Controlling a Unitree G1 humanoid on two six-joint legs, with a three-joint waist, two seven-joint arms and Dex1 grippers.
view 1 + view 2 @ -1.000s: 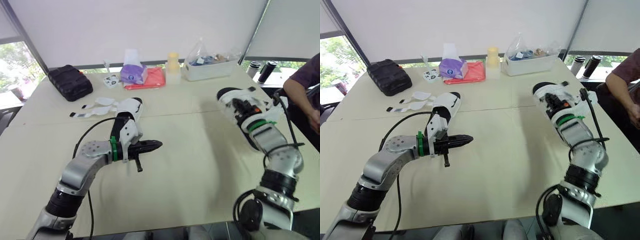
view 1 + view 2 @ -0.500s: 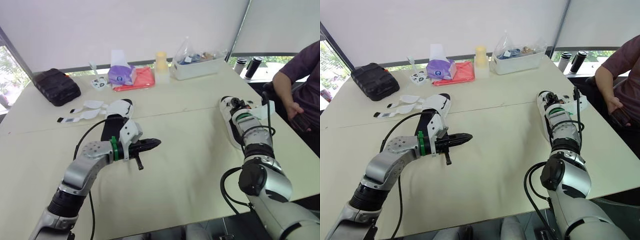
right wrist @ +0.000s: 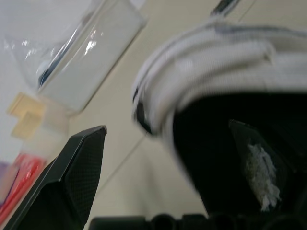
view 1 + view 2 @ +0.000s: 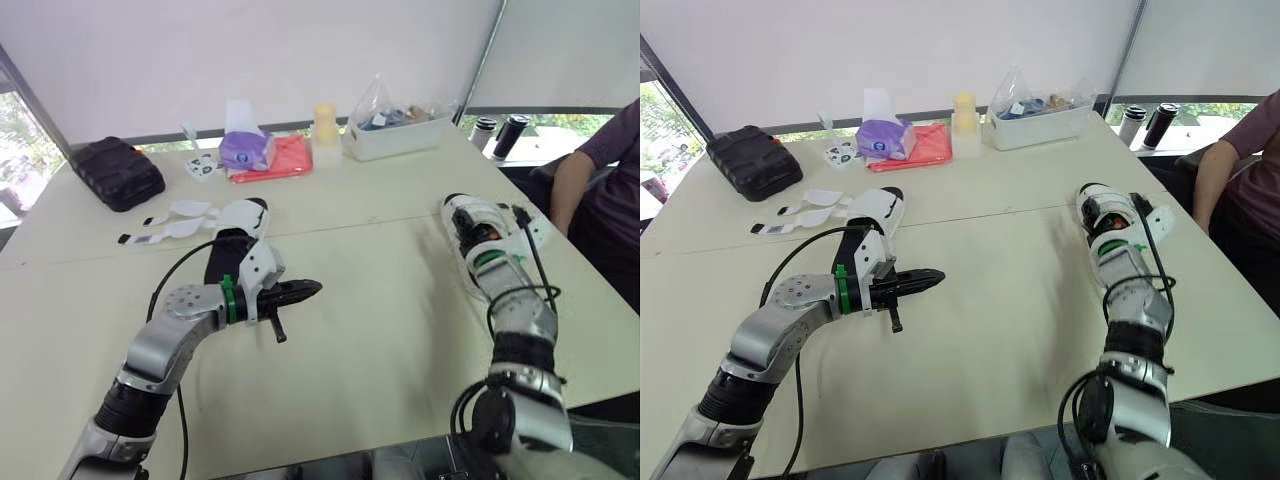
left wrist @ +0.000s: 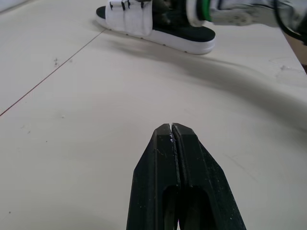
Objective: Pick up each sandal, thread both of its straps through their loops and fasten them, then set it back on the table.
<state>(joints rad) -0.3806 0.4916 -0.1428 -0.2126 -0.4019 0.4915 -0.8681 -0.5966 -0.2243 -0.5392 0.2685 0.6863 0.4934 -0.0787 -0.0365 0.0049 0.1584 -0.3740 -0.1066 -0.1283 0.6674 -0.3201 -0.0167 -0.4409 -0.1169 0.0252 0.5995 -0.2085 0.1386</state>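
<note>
Head views. Left of the middle of the table (image 4: pixel 380 330), the unfastened sandal (image 4: pixel 245 215): white upper, black footbed, both straps (image 4: pixel 165 225) open and flat on the surface, trailing toward the robot's left. Just nearer than it, the left tool (image 4: pixel 306 290): pressed together on nothing, above bare table, pointing toward the right side. On the right side, the second sandal (image 4: pixel 455 212), down on the table, with the right tool (image 4: pixel 470 228) low over it. Along the far edge: black case (image 4: pixel 120 172), tissue pack (image 4: pixel 247 150), red pouch (image 4: pixel 280 160), white bin (image 4: pixel 400 135). At the right edge, a person's arm (image 4: pixel 570 185).

Left wrist view. Fingers (image 5: pixel 189 158) tight together, nothing between. Across open table, the second sandal, two white straps closed over its footbed; judged already fastened.

Right wrist view. Right tool's fingers (image 3: pixel 79 172) apart, the second sandal's white strap and black footbed close ahead. Cannot tell whether either pad touches it.

Handling, as a judgement. Probably light and foam-soled: firm enough along the sole to lift by one edge, limp in the straps. Best hold likely across the sole's side near the heel with one tool, strap ends left free for the other. Strap tips thin and flat against the table, so likely awkward to pinch; better taken at an edge or where slightly raised.
</note>
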